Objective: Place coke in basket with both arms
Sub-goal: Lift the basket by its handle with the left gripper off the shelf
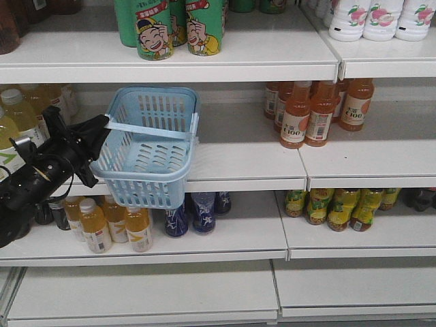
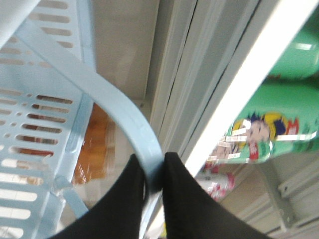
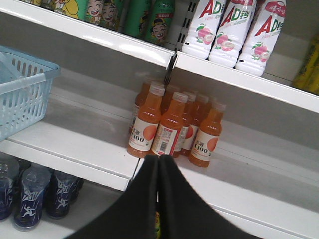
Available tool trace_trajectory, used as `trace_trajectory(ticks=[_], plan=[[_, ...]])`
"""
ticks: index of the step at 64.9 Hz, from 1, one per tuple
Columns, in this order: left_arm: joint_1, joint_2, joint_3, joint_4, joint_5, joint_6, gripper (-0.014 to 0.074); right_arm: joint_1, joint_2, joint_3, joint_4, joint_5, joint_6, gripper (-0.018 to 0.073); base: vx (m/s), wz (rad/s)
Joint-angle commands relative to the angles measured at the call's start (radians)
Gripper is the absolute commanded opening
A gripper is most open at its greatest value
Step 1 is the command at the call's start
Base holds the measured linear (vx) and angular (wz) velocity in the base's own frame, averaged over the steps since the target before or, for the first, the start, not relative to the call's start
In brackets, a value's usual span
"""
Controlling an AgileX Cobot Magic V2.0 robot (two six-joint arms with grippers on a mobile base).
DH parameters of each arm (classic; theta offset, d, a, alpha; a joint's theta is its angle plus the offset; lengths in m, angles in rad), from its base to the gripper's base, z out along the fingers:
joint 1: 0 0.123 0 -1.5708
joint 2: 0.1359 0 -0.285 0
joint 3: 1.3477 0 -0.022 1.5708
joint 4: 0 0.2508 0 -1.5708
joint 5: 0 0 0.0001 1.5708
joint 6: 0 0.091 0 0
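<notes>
One basket (image 1: 146, 185); three white bottles (image 1: 383, 17), right end of top shelf (image 1: 272, 51); at least three dark blue bottles (image 1: 203, 212); at least five orange bottles (image 1: 295, 117).

Black left arm (image 1: 41, 174), cables looped; left hand (image 2: 152, 160), right hand (image 3: 158, 164) black wedges, perhaps ribbed.

The basket (image 1: 146, 146) hangs tilted before the middle shelf (image 1: 238, 158), at 10 o'clock from the front view's centre. Its handle (image 1: 146, 129) lies across its mouth, one stretch held between the jaws of the left gripper (image 2: 155, 167), whose arm (image 1: 41, 170) lies at the basket's 9 o'clock. On that shelf, juice bottles (image 1: 317, 112) stand at the basket's 3 o'clock, well apart. On the top shelf (image 1: 225, 67), cans (image 1: 177, 27) stand at its 12 o'clock. On the lower shelf (image 1: 231, 235), short bottles (image 1: 197, 211) stand at its 6 o'clock, capped bottles (image 1: 112, 225) at 7 o'clock.
</notes>
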Motion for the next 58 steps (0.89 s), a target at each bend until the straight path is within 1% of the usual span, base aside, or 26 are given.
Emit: trace_trajectory(ticks=[1, 9, 16, 19, 24, 27, 32, 40, 46, 48, 54, 58], plan=[[-0.006, -0.081, 0.028, 0.081, -0.183, -0.021, -0.0008, -0.008, -0.010, 0.013, -0.007, -0.072, -0.008, -0.0009, 0.00, 0.00], [-0.006, -0.141, 0.064, 0.204, -0.183, -0.026, -0.0008, -0.008, -0.010, 0.013, -0.007, -0.072, -0.008, -0.0009, 0.00, 0.00], [-0.006, -0.201, 0.084, 0.295, -0.183, -0.058, -0.0008, -0.008, -0.010, 0.013, -0.007, -0.072, -0.008, -0.0009, 0.00, 0.00], [-0.006, -0.229, 0.089, 0.349, -0.183, -0.074, -0.0008, -0.008, -0.010, 0.013, -0.007, -0.072, -0.008, -0.0009, 0.00, 0.00], [-0.006, -0.275, 0.097, 0.414, -0.183, -0.077, -0.0008, -0.008, -0.010, 0.013, -0.007, -0.072, -0.008, -0.0009, 0.00, 0.00], [-0.006, -0.303, 0.097, 0.476, -0.183, -0.096, -0.0008, -0.008, -0.010, 0.013, -0.007, -0.072, -0.008, -0.0009, 0.00, 0.00], [-0.007, -0.350, 0.097, 0.554, -0.183, -0.144, -0.0008, -0.008, -0.010, 0.013, -0.007, -0.072, -0.008, -0.0009, 0.00, 0.00], [-0.009, -0.430, 0.097, 0.677, -0.183, -0.144, -0.0008, -0.008, -0.010, 0.013, -0.007, -0.073, -0.008, -0.0009, 0.00, 0.00], [-0.022, -0.498, 0.097, 0.739, -0.183, -0.144, -0.0008, -0.008, -0.010, 0.013, -0.007, -0.073, -0.008, -0.0009, 0.00, 0.00], [-0.029, -0.522, 0.097, 0.750, -0.183, -0.144, -0.0008, -0.008, -0.010, 0.013, -0.007, -0.073, -0.008, -0.0009, 0.00, 0.00], [-0.068, -0.587, 0.097, 0.759, -0.183, -0.144, -0.0008, -0.008, -0.010, 0.013, -0.007, -0.073, -0.008, -0.0009, 0.00, 0.00], [-0.096, -0.625, 0.097, 0.749, -0.183, -0.144, -0.0008, -0.008, -0.010, 0.013, -0.007, -0.073, -0.008, -0.0009, 0.00, 0.00]])
